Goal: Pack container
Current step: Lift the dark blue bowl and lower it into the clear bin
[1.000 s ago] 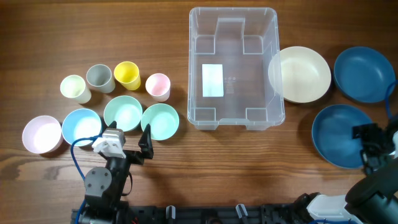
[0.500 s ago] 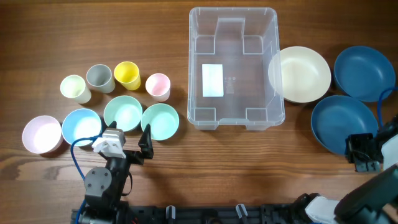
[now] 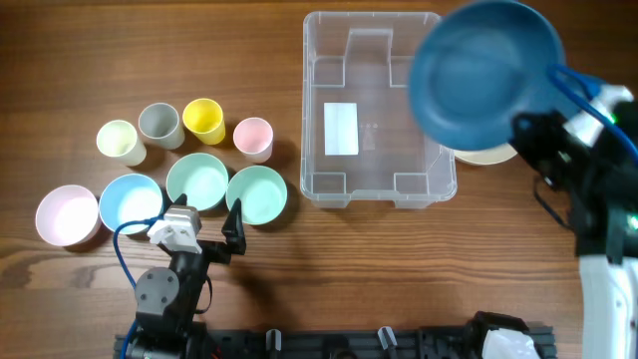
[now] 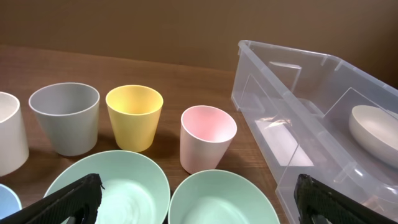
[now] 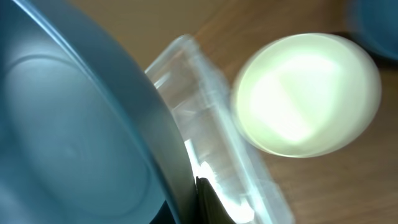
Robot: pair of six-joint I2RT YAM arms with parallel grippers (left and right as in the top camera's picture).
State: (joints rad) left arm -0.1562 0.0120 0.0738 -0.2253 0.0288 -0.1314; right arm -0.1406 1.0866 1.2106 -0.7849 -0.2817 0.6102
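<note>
The clear container [image 3: 371,15] stands on the table at centre back, with only a white label on its base. My right gripper [image 3: 528,135] is shut on the rim of a dark blue bowl [image 3: 483,70], which hangs tilted above the container's right side. In the right wrist view the bowl [image 5: 68,124] fills the left, its rim pinched at my gripper [image 5: 194,199], with the container wall [image 5: 211,130] below. My left gripper [image 3: 206,221] rests open near the front left, nothing between its fingers; its view shows the container [image 4: 298,106] to the right.
A cream bowl [image 3: 483,156] sits right of the container, mostly hidden under the lifted bowl. At the left stand several cups, among them a yellow cup [image 3: 203,120] and a pink cup [image 3: 253,138], with two mint bowls [image 3: 197,181], a light blue bowl [image 3: 130,202] and a pink bowl [image 3: 67,214].
My right gripper shut on the dark blue bowl's rim at the front right, then lifted it up and left over the container. The left arm has not moved.
</note>
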